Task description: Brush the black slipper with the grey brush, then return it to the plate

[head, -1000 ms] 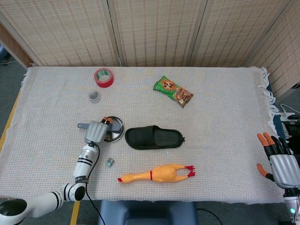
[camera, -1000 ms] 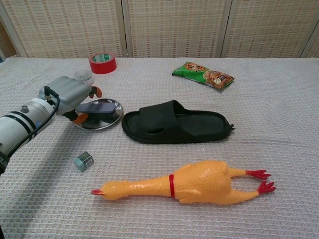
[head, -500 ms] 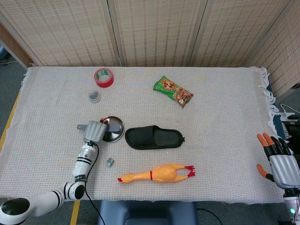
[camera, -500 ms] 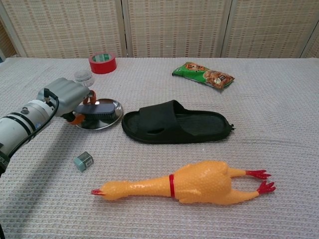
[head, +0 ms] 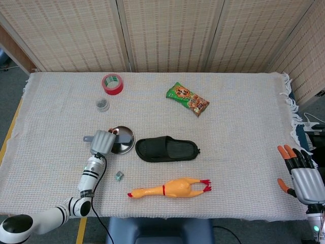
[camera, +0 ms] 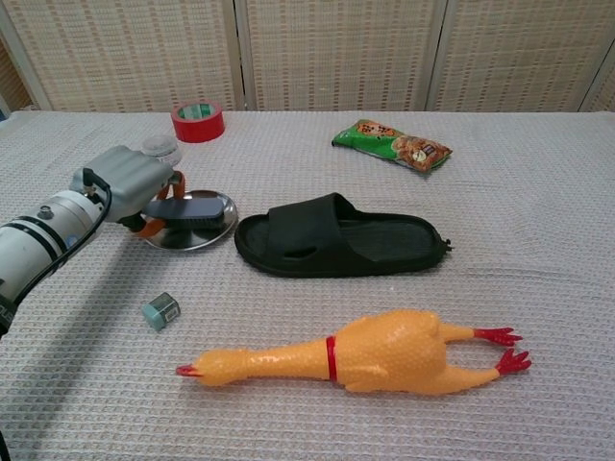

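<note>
From the head view, the left hand (head: 103,142) sits at the left rim of the round shiny metal plate (head: 123,140), its fingers reaching over the dish; the grey brush is only partly hidden under the hand here. The black rubber slipper (head: 167,150) lies just to the right of the plate, its long axis running left to right across the cloth-covered worktop (head: 244,127). The right hand (head: 300,175) hangs off the far right edge, fingers spread and empty, well apart from everything, so the left hand is clearly the nearer one.

From the chest view, the grey brush with dark bristles (camera: 192,209) rests in the metal plate (camera: 207,235), its length pointing toward the slipper (camera: 341,245). The left hand's (camera: 135,182) fingers (camera: 178,183) curl about the brush's near end; whether they truly grip it I cannot tell. The slipper lies to the hand's right, so the coming move is likely a short carry rightward
</note>
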You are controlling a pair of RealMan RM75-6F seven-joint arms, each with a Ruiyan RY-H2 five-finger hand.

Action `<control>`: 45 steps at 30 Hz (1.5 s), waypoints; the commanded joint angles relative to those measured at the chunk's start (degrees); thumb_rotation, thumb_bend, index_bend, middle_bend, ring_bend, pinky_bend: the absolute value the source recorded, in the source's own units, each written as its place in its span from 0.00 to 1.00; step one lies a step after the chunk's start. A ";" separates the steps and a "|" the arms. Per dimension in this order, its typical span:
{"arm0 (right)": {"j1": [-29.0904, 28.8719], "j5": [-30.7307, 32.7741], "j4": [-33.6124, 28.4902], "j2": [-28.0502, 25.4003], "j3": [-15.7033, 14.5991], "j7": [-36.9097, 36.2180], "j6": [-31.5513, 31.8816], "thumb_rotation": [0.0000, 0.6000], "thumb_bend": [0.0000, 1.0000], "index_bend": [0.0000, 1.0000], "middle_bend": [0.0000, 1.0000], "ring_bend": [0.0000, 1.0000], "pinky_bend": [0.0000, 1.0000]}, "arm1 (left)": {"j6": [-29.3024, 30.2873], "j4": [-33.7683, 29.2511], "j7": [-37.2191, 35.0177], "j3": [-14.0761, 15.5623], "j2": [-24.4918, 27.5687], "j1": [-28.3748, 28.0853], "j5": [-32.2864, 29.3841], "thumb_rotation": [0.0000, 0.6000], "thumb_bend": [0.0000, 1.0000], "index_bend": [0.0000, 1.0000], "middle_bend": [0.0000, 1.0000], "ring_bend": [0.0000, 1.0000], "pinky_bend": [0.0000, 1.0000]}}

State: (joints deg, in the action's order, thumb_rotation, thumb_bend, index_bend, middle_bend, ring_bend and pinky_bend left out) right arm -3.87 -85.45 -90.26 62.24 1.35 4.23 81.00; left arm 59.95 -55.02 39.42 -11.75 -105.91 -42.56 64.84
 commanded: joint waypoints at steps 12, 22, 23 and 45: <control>-0.09 -0.24 -0.05 -0.06 -0.21 -0.16 -0.15 1.00 0.21 0.00 0.00 0.00 0.00 | 3.29 -1.86 -2.42 0.54 1.25 0.98 2.66 1.00 0.58 0.64 0.73 0.85 1.00; -3.92 -2.39 2.26 1.24 0.25 0.46 -4.10 1.00 0.21 0.00 0.00 0.00 0.00 | 8.55 -9.79 -1.51 2.13 5.58 3.83 5.76 1.00 0.73 0.75 0.86 0.87 1.00; -4.90 -2.83 2.70 1.40 0.36 0.55 -5.18 1.00 0.22 0.00 0.00 0.00 0.00 | 8.99 -11.16 -0.85 2.21 6.13 4.11 5.81 1.00 0.73 0.76 0.86 0.87 1.00; -27.49 -7.14 15.26 12.54 0.83 7.16 -31.33 1.00 0.46 0.00 0.00 0.00 0.00 | 11.04 -29.55 17.02 -1.16 6.93 2.33 -1.31 1.00 0.73 0.77 0.88 0.87 1.00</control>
State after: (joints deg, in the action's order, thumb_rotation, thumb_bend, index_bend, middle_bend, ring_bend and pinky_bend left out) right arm -30.59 -92.85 -75.60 73.81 2.28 10.33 50.77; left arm 71.36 -84.98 56.04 -12.34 -98.38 -39.66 64.18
